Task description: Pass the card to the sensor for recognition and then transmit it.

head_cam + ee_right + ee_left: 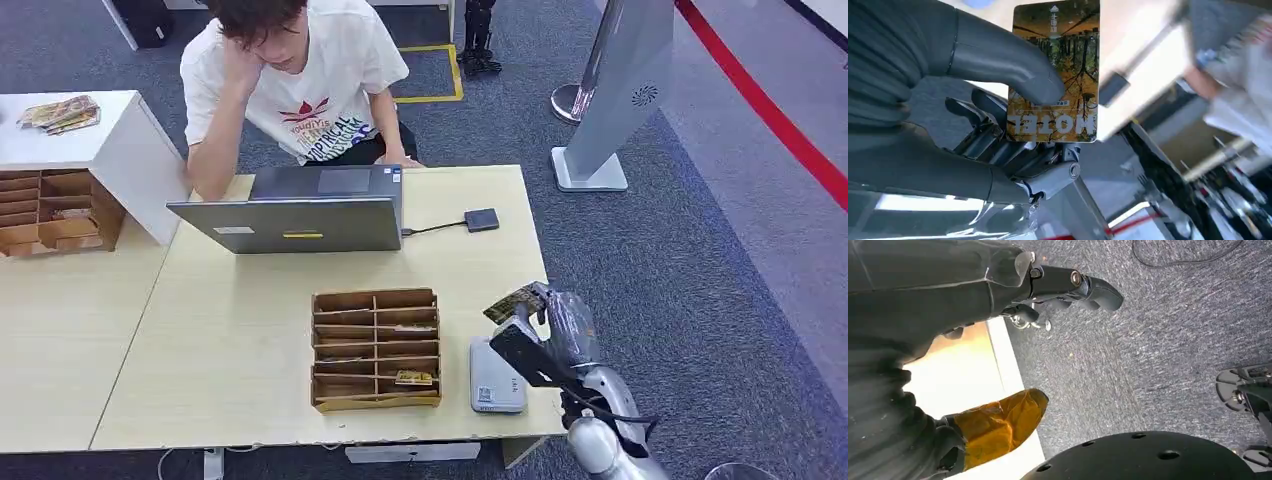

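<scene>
My right hand [548, 338] hovers by the table's front right corner, pinching a card [514, 302] between thumb and fingers. The card is tilted and sits a little beyond the pale grey sensor box [497, 382] lying flat on the table [220, 330]. Up close the card [1053, 70] has an autumn forest print and the word HOTEL, with the thumb [1013, 65] of my right hand [973, 130] pressed on its face. My left hand [948, 300] hangs beside the table edge over grey carpet, fingers [1088, 287] apart and holding nothing.
A wooden slotted organizer [375, 350] stands left of the sensor with a card [413, 378] in a lower slot. Behind it are an open laptop [300, 215], a small black device [481, 219] on a cable, and a seated person [290, 90]. A white cabinet [110, 150] stands at the left.
</scene>
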You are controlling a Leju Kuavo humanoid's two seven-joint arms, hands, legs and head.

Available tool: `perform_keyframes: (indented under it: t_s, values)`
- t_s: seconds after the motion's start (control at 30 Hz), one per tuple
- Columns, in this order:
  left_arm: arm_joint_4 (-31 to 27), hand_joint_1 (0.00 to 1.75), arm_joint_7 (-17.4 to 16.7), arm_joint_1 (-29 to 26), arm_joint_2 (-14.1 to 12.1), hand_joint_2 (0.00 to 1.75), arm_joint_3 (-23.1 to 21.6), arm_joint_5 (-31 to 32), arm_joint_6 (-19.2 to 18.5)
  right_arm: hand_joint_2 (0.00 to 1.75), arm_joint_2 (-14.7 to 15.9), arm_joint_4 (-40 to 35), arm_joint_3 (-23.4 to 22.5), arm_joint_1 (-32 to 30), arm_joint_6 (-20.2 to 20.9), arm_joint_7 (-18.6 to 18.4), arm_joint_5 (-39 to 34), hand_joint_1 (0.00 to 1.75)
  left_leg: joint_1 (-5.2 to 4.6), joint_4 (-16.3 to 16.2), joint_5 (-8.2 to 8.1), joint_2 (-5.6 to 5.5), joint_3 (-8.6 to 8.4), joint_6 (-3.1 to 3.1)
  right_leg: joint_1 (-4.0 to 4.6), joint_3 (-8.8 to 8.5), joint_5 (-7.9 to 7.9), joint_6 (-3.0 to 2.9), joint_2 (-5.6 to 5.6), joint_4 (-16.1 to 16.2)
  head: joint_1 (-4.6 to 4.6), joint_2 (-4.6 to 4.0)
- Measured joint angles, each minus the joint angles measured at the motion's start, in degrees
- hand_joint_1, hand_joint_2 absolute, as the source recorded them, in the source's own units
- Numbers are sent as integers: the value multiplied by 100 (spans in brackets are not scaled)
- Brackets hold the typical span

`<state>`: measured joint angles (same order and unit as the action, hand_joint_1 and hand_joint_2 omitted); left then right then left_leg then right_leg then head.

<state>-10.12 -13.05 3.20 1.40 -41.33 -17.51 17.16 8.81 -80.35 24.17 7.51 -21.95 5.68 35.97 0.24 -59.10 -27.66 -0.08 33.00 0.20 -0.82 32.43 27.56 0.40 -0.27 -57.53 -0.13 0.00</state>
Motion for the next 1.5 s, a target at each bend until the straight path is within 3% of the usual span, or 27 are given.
perform_keyframes:
  t_s: [0.13,0.47,0.63,0.9,1.27,1.5]
  values:
    - [0,0,-2,1,2,175,0,-9,7,175,-94,-524,-131,-98,-85,55,-37,175,0,0,0,0,0,0,0,1,0,0,0,0,0,0]
    - [0,0,-50,3,28,175,-2,2,13,175,-269,-1379,-177,-225,-594,590,-46,175,0,0,0,1,3,0,0,1,0,0,1,0,2,0]
    - [0,0,-59,25,31,175,-48,131,-33,175,-369,-1521,40,126,-625,699,-48,175,0,0,1,7,2,0,0,2,-1,-1,6,-1,0,0]
    - [0,0,-61,50,28,175,-175,238,-74,175,-533,-1433,304,867,-507,588,-50,175,1,0,4,-1,3,-5,0,2,-2,-2,0,-4,2,0]
    - [0,0,-61,64,28,175,-184,258,-92,175,-564,-1346,407,1075,-480,550,-46,175,0,0,4,0,12,-5,0,7,-2,-2,1,-4,2,0]
    - [0,0,-261,241,28,175,-447,674,-351,175,-962,-335,601,2411,148,-195,141,175,2,1,30,9,17,-10,1,19,-25,-6,11,-10,2,0]
